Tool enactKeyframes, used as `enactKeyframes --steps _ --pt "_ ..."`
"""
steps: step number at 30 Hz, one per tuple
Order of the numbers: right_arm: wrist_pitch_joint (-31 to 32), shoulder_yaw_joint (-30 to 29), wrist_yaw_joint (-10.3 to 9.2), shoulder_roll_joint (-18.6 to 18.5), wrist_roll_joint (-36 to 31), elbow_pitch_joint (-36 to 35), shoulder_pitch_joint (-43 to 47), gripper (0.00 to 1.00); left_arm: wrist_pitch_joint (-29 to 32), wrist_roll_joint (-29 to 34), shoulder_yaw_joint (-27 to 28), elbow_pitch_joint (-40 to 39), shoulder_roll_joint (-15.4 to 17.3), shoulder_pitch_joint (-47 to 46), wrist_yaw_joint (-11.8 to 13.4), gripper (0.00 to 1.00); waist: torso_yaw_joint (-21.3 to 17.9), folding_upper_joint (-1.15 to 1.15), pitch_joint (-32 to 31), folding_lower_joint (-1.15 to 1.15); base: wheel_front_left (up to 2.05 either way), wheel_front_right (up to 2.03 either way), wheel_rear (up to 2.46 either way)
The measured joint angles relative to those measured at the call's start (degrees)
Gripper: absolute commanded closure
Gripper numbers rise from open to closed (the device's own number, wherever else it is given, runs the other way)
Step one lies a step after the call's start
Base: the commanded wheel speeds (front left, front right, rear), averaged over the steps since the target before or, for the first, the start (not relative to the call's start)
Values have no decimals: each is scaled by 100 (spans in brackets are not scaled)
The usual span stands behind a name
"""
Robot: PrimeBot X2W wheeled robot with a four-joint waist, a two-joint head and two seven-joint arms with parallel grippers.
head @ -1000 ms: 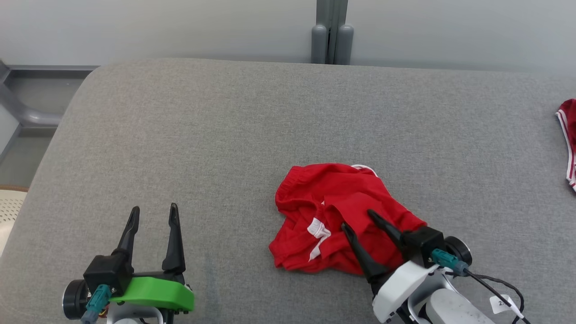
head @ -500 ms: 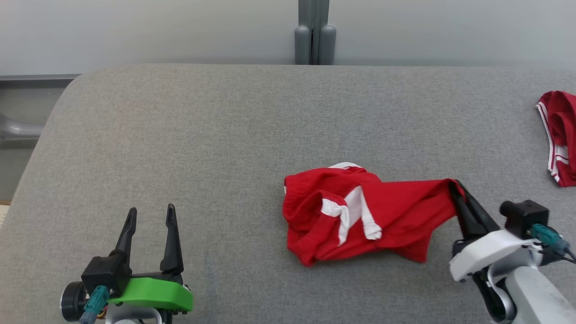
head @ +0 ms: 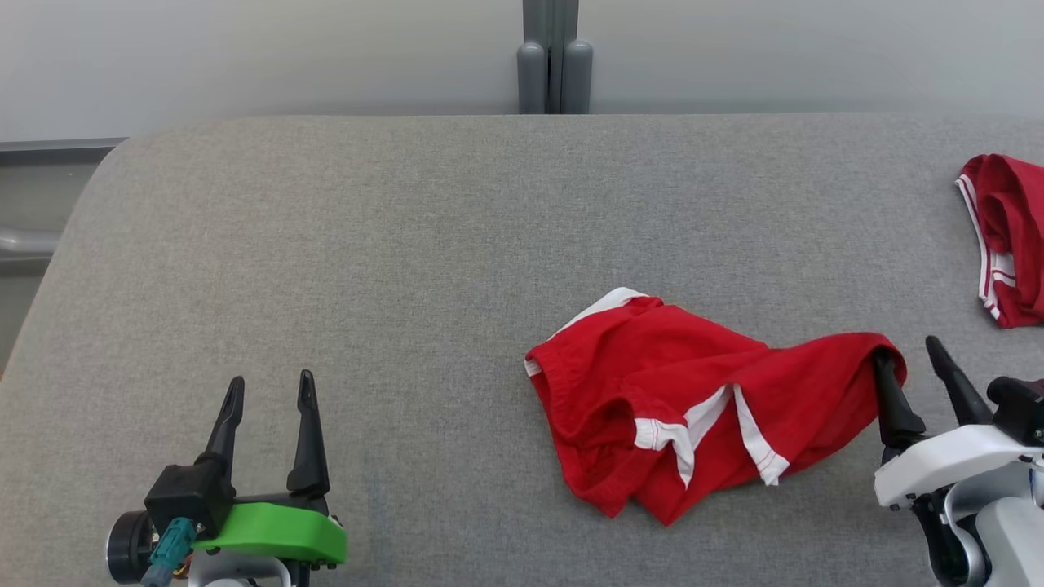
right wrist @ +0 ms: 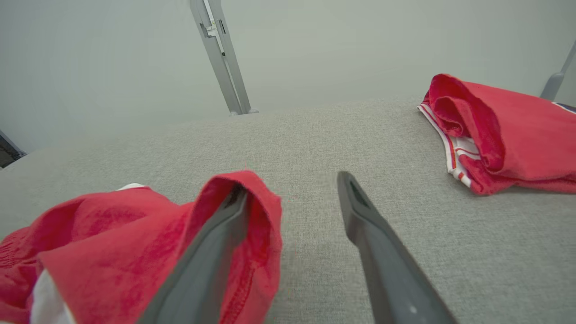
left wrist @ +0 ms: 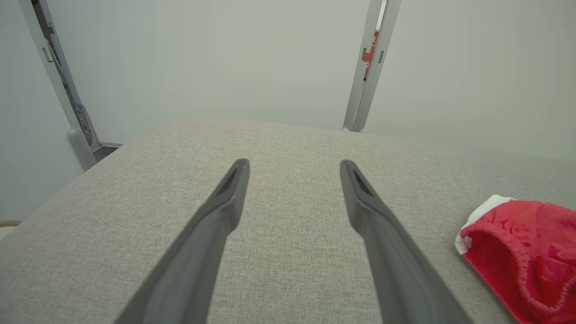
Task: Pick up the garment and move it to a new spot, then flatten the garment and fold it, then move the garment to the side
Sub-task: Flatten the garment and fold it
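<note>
The garment (head: 693, 399), red shorts with white trim, lies crumpled and drawn out sideways on the grey cushion (head: 408, 244), right of centre. Its right end is draped over the tip of one finger (head: 893, 399) of my right gripper (head: 905, 349), whose jaws stand apart with nothing pinched between them. In the right wrist view the red cloth (right wrist: 112, 243) hoods the left finger (right wrist: 211, 261), while the gripper (right wrist: 291, 182) stands open. My left gripper (head: 271, 378) hovers open at the lower left, far from the garment. The left wrist view has that gripper (left wrist: 294, 162) over bare cushion and the garment's waistband (left wrist: 526, 252) at the right.
Another red piece of clothing with white stripes (head: 1007, 236) lies at the cushion's far right edge, also in the right wrist view (right wrist: 504, 130). A grey post (head: 555, 57) stands behind the cushion against the pale wall. The cushion's left edge curves down at the left.
My right gripper shut on the garment's edge, dragged it to the right so the cloth stretched out, and has now opened. The head camera shifted. My left gripper stayed put.
</note>
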Motion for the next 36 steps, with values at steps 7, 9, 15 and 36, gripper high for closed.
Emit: enactKeyframes --steps 7,9,15,36 --pt "0 -213 1 30 -279 -737 207 0 0 20 26 14 0 3 -11 0 -108 0 -67 0 0 0 0" --pt "0 -241 0 27 -288 -921 346 0 0 23 27 19 0 7 -27 0 -139 0 -85 0 0 0 0" --pt "0 -254 1 30 -305 -1317 847 0 0 32 33 22 0 57 -43 0 -234 0 -146 0 0 0 0" --pt "0 -257 1 524 -647 -1878 1129 0 0 165 -665 253 1 53 -303 0 -511 0 -227 0 0 0 0"
